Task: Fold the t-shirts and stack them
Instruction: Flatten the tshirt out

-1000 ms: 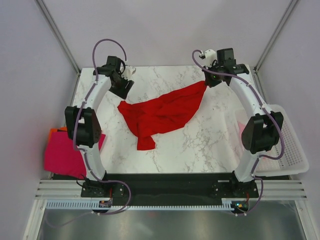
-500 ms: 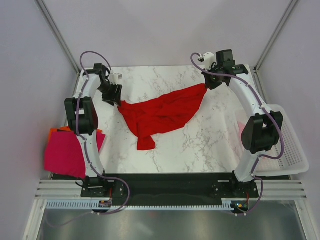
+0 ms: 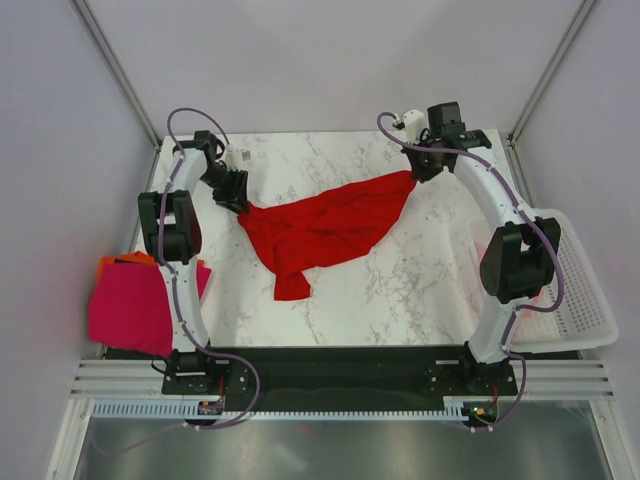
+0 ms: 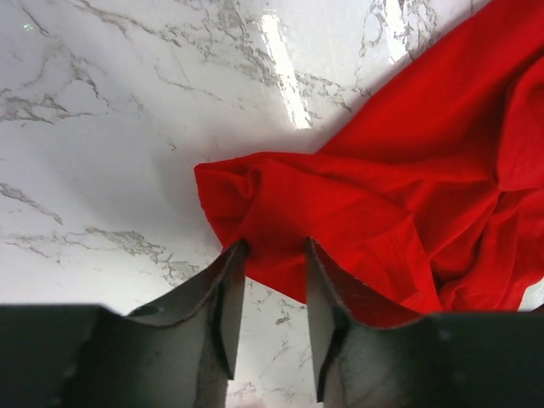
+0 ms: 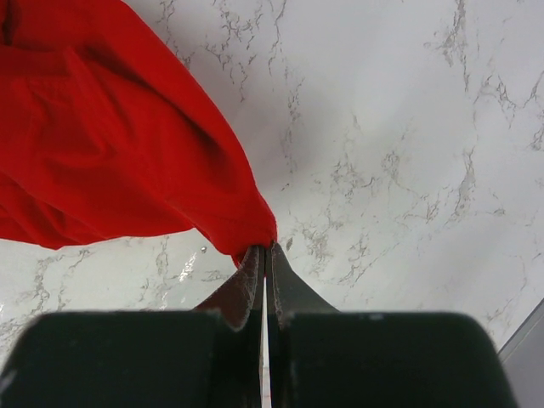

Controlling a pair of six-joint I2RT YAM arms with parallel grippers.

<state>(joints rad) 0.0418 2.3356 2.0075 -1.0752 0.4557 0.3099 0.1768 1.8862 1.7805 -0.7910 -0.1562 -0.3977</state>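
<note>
A bright red t-shirt (image 3: 320, 228) lies crumpled across the middle of the marble table, stretched toward the back right. My right gripper (image 3: 415, 172) is shut on its far right corner; the right wrist view shows the cloth (image 5: 110, 144) pinched at the closed tips of that gripper (image 5: 265, 248). My left gripper (image 3: 242, 204) is down at the shirt's left corner. In the left wrist view its jaws stand apart, the gripper (image 4: 272, 251) straddling the red hem (image 4: 382, 195) with a gap between the fingers. A magenta t-shirt (image 3: 125, 310) lies on an orange one (image 3: 118, 260) off the table's left side.
A white perforated basket (image 3: 585, 300) sits off the table's right edge beside the right arm. Bare marble (image 3: 400, 290) shows in front of the red shirt. Frame posts rise at both back corners.
My left arm swung down from the back left to the shirt's left corner, and its jaws narrowed around the hem. The right gripper kept its hold, barely moving.
</note>
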